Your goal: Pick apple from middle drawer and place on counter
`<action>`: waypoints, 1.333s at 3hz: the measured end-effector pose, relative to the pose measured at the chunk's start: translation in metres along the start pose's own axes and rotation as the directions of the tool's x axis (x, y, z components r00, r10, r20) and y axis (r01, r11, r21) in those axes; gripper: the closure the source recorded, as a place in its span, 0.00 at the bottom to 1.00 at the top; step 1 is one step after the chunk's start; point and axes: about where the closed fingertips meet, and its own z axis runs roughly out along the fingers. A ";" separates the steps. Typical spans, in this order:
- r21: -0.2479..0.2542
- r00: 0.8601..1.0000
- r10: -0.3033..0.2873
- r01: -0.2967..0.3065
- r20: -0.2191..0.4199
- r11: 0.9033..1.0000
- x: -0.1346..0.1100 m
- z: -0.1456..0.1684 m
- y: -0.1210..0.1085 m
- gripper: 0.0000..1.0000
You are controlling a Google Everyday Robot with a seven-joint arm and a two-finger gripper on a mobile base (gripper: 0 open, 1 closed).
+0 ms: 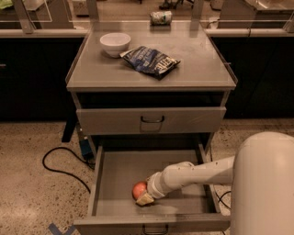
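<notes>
We are seeing the gripper (143,197) touching the apple (138,189) in the middle drawer (119,172), near its front wall. We cannot tell its grip.

High front camera looks down at tool (144,198) in middle drawer (120,173).

I see a speckled tan floor (27,193) crossed by a black cable (46,161), with dark cabinet fronts (32,78) behind under a pale ledge (36,33) bearing glass panels (50,11). The light is dim and warm. My gripper (144,198) sits low in the middle drawer (119,174).
</notes>
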 end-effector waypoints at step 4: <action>0.081 0.999 0.032 -0.029 -0.031 0.996 -0.027 -0.050 0.013 1.00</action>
